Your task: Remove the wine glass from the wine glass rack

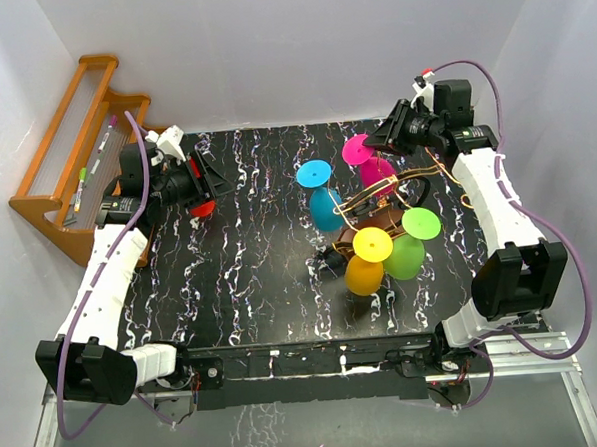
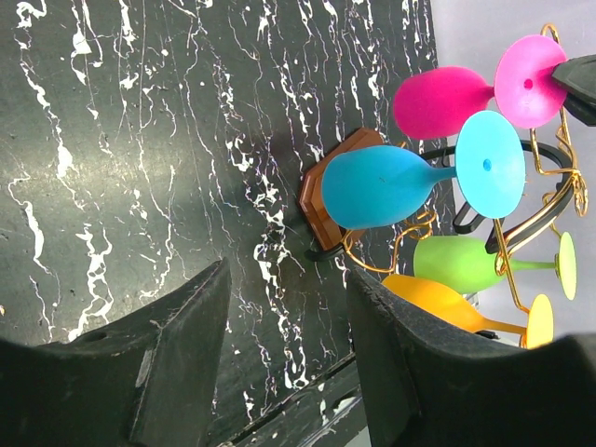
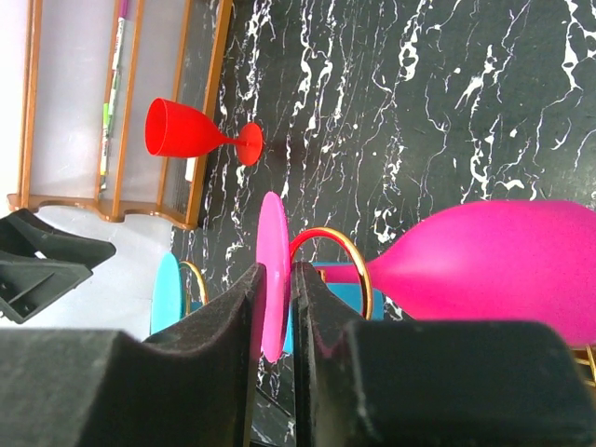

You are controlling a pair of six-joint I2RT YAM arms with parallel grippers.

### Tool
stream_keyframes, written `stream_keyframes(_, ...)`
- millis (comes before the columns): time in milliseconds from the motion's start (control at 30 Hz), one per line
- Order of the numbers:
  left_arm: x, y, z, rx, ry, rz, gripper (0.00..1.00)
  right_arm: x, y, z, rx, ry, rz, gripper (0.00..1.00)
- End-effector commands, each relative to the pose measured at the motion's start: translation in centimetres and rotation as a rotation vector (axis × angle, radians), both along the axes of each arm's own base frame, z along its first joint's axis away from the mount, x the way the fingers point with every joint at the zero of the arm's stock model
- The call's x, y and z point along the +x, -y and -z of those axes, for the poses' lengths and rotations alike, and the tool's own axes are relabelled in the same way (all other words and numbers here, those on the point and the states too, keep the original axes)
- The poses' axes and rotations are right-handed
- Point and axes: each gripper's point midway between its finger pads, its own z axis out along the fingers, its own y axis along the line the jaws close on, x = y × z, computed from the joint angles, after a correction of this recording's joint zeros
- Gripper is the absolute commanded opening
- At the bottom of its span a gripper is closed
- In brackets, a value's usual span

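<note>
While the pink wine glass (image 1: 377, 169) hangs upside down on the gold wire rack (image 1: 372, 192), we find the right gripper (image 1: 390, 135) at its foot, in the upper right of the overhead view. Seen from the right wrist, the black fingers (image 3: 321, 321) are pressed against the thin pink foot disc, one on each face. The stem runs through a gold loop of the rack, so the glass is not yet off it.

Three more glasses hang from the same rack, right of centre on the black marbled table (image 1: 251, 271): a blue glass (image 1: 325, 206) on the left, a green glass (image 1: 408, 255) on the right, and an orange glass (image 1: 364, 273) lowest in the frame.

We see the left gripper (image 1: 204, 176) in the upper left of the overhead view, well apart from the rack. From its wrist camera the two pads (image 2: 177, 340) stand wide apart, with only table between them. A red glass (image 3: 189, 128) stands with its foot on the table just beside the wooden shelf (image 1: 69, 145), which holds pens in the upper left corner.
</note>
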Motion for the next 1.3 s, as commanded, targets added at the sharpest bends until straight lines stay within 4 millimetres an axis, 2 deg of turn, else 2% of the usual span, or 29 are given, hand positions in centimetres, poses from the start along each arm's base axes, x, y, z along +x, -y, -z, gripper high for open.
stream_keyframes(0,-0.7,-0.1,-0.4,0.011,0.024,0.009,0.50,0.5,-0.4,-1.7,0.011,0.077,0.002,0.17)
stream_keyframes(133,-0.7,-0.1,-0.5,0.009,0.028,0.009,0.50,0.6,-0.3,-2.0,0.013,0.087,0.021,0.08)
stream_keyframes(433,-0.9,-0.2,-1.0,0.008,0.038,0.006,0.50,1.4,0.1,-3.5,0.080,0.163,0.106,0.08)
stream_keyframes(667,-1.0,-0.3,-1.2,0.012,0.040,0.004,0.50,1.3,1.3,-5.1,0.116,0.215,0.197,0.08)
stream_keyframes(1000,-1.0,-0.1,-1.2,0.002,0.037,0.006,0.50,-0.1,3.2,-5.7,0.117,0.237,0.246,0.08)
stream_keyframes(1100,-1.1,-0.1,-1.2,0.001,0.037,0.007,0.50,-0.8,3.1,-5.5,0.122,0.233,0.228,0.08)
stream_keyframes(1267,-1.3,-0.2,-1.0,0.003,0.033,0.007,0.50,-2.0,1.8,-5.2,0.139,0.214,0.129,0.08)
